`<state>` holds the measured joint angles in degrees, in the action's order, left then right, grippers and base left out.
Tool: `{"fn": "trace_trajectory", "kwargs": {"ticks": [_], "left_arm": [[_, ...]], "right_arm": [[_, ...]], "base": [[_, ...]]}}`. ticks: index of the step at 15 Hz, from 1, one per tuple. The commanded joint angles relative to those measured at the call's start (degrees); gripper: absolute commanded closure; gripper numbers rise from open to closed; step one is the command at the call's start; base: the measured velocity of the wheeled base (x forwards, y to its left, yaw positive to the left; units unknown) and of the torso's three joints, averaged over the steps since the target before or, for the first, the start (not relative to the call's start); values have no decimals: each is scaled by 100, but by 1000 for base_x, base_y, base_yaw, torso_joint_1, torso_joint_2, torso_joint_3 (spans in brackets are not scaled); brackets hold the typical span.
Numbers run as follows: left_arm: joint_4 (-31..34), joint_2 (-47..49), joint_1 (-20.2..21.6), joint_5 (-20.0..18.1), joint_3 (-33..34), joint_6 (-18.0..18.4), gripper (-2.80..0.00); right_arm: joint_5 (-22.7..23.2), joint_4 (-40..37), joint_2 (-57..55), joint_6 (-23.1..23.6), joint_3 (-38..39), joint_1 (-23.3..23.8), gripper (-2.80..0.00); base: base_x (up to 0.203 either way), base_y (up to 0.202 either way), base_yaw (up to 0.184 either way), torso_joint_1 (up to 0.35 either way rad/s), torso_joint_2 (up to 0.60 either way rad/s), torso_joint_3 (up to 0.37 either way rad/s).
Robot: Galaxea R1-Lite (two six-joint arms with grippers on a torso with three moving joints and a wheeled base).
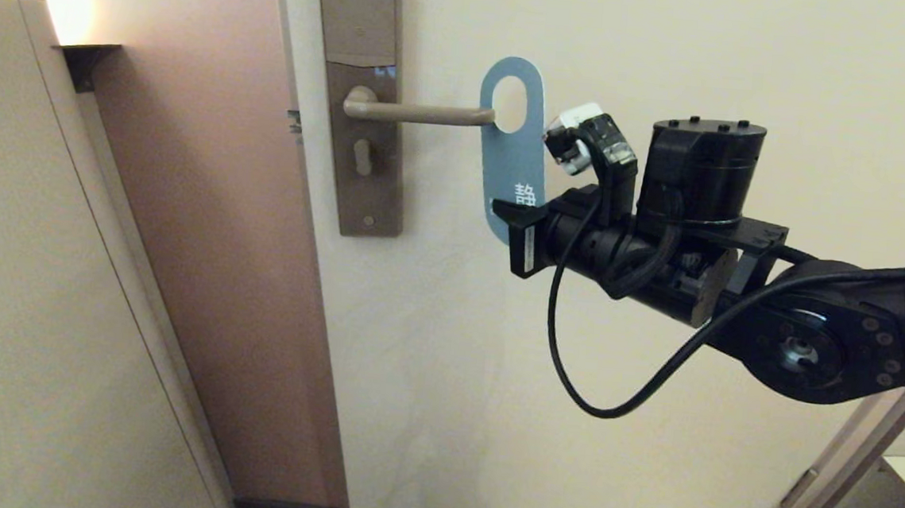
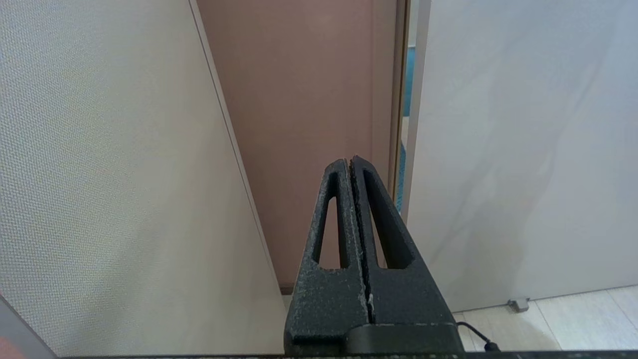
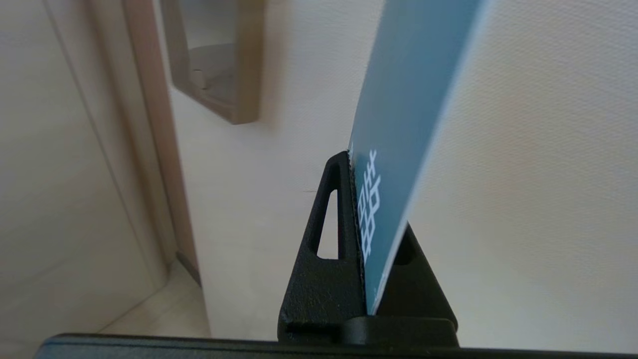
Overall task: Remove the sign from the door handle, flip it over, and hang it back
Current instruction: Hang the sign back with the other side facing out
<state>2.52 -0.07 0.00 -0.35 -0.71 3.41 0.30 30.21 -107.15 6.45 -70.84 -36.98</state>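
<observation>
Cream-painted door (image 1: 674, 46) is filling most of the head view, with the brown backplate (image 1: 366, 120) standing tall at its left edge and the door handle (image 1: 422, 113) reaching level from it toward the right. The sign (image 1: 512, 143) is standing upright, blue face toward the camera, its long axis vertical and its oval hole sitting right at the handle's rounded tip, so the coming move seems to turn on sliding it leftward, along the bar's own line. The right claw (image 1: 520, 219) is clamping the sign's lower end from the right; it is the nearer arm. The right wrist view is showing the card pinched edge-on between black fingers (image 3: 326, 239), which the head view hides. The left claw (image 2: 351, 164) is pressed together, parked near a brown door frame.
</observation>
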Motion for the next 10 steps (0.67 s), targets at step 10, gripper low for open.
{"fn": "trace_trajectory", "kwargs": {"ticks": [10], "left_arm": [[3,7,0,0,0,1,0]], "right_arm": [[13,99,-50,-3,-25,-471,0]], "base": [[0,0,0,0,0,0]]}}
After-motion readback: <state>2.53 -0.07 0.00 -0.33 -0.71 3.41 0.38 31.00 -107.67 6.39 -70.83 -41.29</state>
